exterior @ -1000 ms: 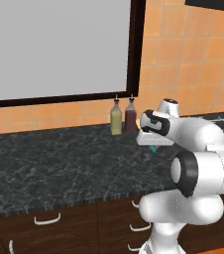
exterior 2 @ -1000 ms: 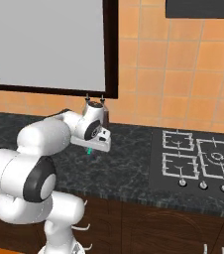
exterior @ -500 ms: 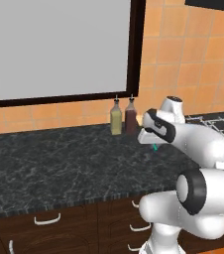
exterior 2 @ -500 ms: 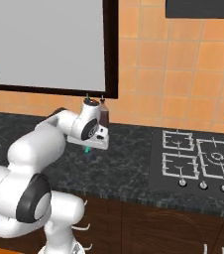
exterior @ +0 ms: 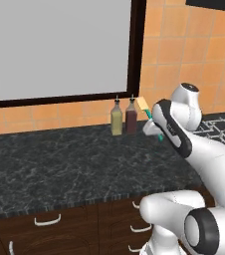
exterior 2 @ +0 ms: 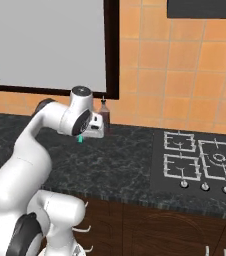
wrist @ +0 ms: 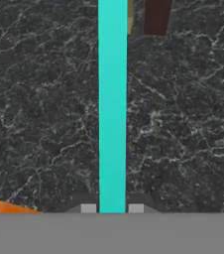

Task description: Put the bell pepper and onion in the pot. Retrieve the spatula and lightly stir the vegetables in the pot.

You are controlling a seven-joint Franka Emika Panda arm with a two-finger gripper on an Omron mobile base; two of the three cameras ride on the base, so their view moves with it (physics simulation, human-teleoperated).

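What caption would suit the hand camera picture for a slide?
Gripper shut on the spatula, its teal handle stretching away over the dark speckled counter.

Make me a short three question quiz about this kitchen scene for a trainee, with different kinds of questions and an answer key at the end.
1. True or false: the gripper is shut on the spatula.
2. What colour is the spatula's handle? A) red B) teal C) black
3. Fill in: the two bottles stand on the counter against the ____ wall.

Key
1. True: the handle runs up from between the fingertips in the hand view.
2. B.
3. Tiled; they stand just below the window's right corner, one yellowish, one dark.
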